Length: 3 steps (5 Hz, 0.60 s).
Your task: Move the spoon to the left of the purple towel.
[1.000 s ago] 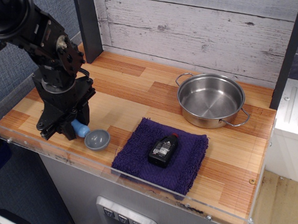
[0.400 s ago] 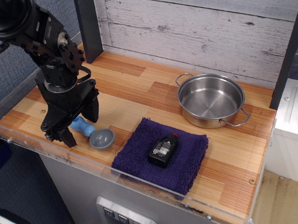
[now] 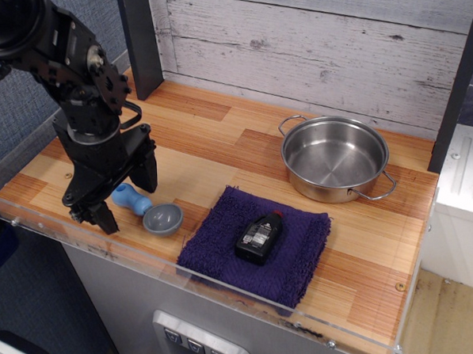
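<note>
Light-blue and grey, the spoon lies flat on the table, just beside the purple towel at its 9 o'clock edge. At the spoon's 9 o'clock, the tool stands with fingers apart, straddling the handle without clamping it.

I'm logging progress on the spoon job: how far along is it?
Placement looks done: the spoon lies on the counter just left of the purple towel, apart from it. In hand: nothing. The claw is open, its fingers astride the blue handle, not clamped. Left: probably only pulling the arm clear.
</note>
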{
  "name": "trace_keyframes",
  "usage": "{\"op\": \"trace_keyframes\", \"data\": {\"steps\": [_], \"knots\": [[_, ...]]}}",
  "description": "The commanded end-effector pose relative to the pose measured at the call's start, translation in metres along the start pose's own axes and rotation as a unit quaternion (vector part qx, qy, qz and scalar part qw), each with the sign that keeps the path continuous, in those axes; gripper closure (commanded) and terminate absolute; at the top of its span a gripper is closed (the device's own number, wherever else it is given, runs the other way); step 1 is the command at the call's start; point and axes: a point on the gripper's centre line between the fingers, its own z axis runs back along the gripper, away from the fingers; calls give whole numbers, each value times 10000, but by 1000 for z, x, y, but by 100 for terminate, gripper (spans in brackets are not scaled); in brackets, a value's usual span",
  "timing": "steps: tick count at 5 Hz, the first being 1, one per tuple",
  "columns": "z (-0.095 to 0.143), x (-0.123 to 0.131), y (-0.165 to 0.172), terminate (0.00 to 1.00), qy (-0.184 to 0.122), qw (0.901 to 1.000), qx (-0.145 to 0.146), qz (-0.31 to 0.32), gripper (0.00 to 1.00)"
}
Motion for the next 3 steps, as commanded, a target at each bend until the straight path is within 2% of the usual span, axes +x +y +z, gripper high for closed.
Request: {"op": "trace_keyframes", "data": {"steps": [1,2,3], "knots": [[58,29,-14,0,61,9931,-1175,-12,0],[81,32,-17,0,-20,9902,-1388,-116,0],[95,33,-13,0,57,9839,-1784,-76,0]]}}
